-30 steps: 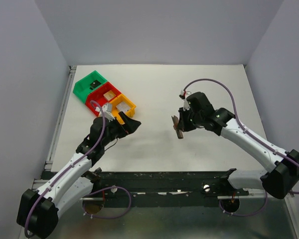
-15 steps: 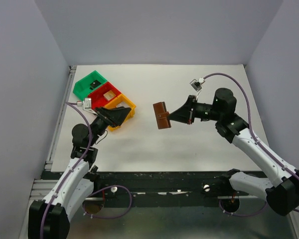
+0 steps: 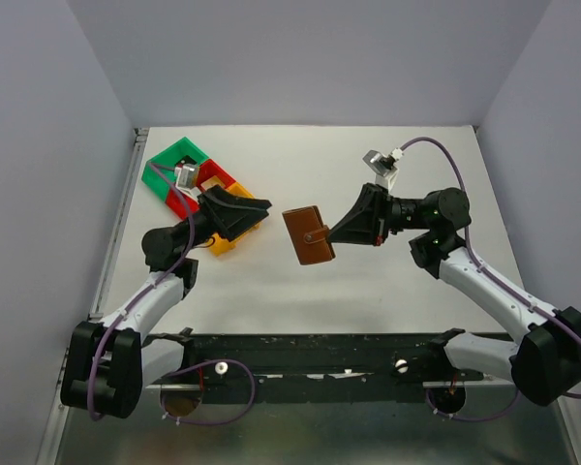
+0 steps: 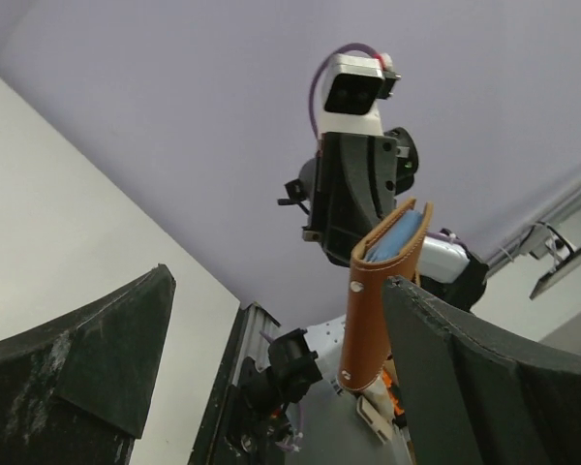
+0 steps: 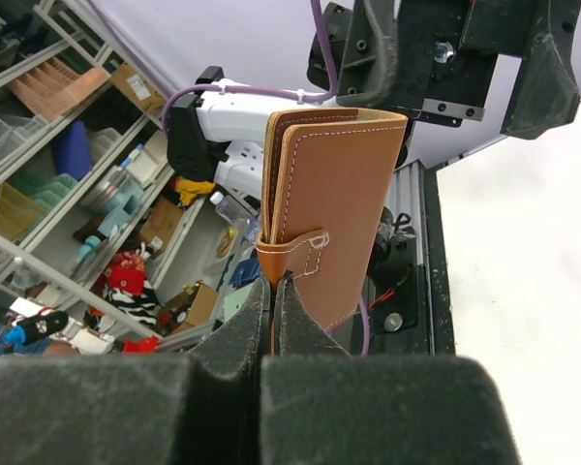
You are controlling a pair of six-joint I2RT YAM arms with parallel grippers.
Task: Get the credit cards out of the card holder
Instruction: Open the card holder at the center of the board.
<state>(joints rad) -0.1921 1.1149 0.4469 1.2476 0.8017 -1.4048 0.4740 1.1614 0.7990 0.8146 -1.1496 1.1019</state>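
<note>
Card holder [image 3: 308, 237] midair, closed; one edge pinched in right jaws.

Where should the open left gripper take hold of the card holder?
Probably the free edge facing the left gripper, approached straight from that side: the right gripper pinches the card holder by its tab edge, leaving the opposite edge exposed in the air.

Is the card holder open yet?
No, in the right wrist view the card holder is folded shut with its closing tab fastened across the edge, pinched in the right gripper.
</note>
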